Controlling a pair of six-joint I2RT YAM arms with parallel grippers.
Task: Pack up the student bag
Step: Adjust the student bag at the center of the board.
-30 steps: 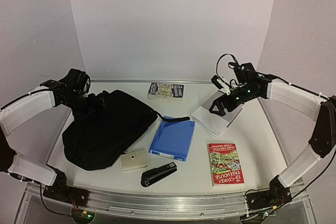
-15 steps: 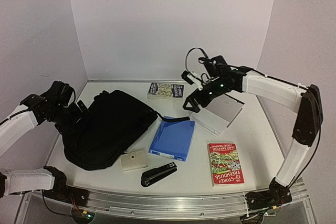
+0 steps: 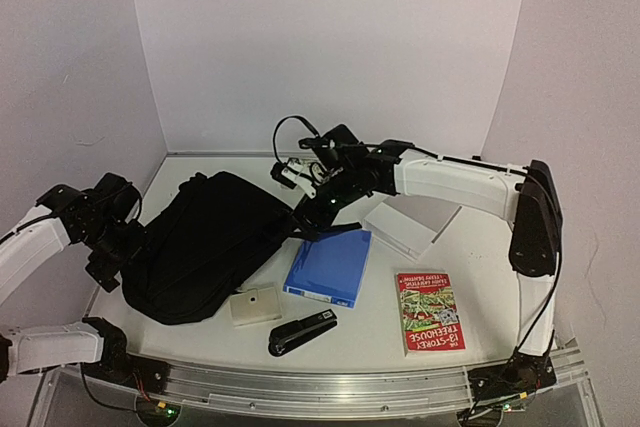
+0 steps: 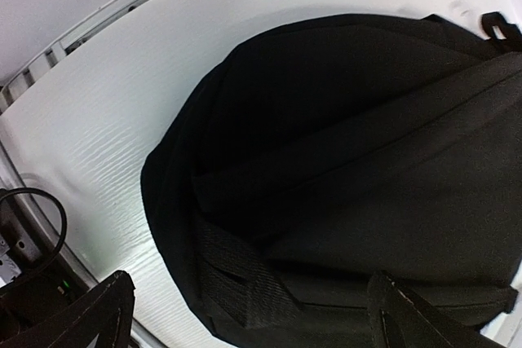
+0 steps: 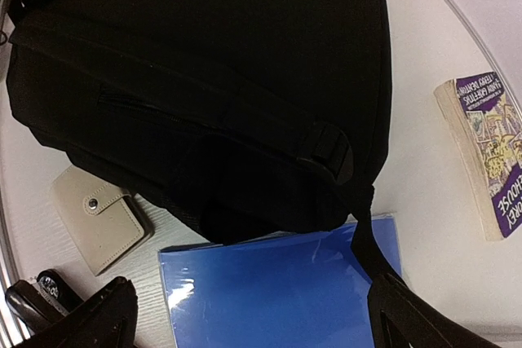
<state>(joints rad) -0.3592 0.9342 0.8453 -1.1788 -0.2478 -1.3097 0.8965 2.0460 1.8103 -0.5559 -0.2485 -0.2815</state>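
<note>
The student bag (image 3: 205,247), a large black fabric backpack, lies flat on the left half of the table. My left gripper (image 3: 112,262) hovers at its left edge, open and holding nothing. In the left wrist view the bag (image 4: 351,160) fills most of the frame, with a webbing strap (image 4: 245,283) just ahead of the open left gripper (image 4: 249,323). My right gripper (image 3: 312,219) reaches across to the bag's right edge, open and empty. In the right wrist view the bag (image 5: 204,79) lies above the open right gripper (image 5: 249,323). A bag strap (image 5: 367,238) trails over the blue folder (image 5: 277,291).
A blue folder (image 3: 330,265) lies beside the bag, with a beige wallet (image 3: 255,305) and a black stapler (image 3: 302,332) nearer the front. A white box (image 3: 410,222) and a red book (image 3: 428,309) sit at the right. A purple book (image 5: 485,144) lies near the back wall.
My right arm has swung left from above the white box to the bag's right edge. My left arm has drawn back from the bag's top to its left edge. Both grippers stay open.
</note>
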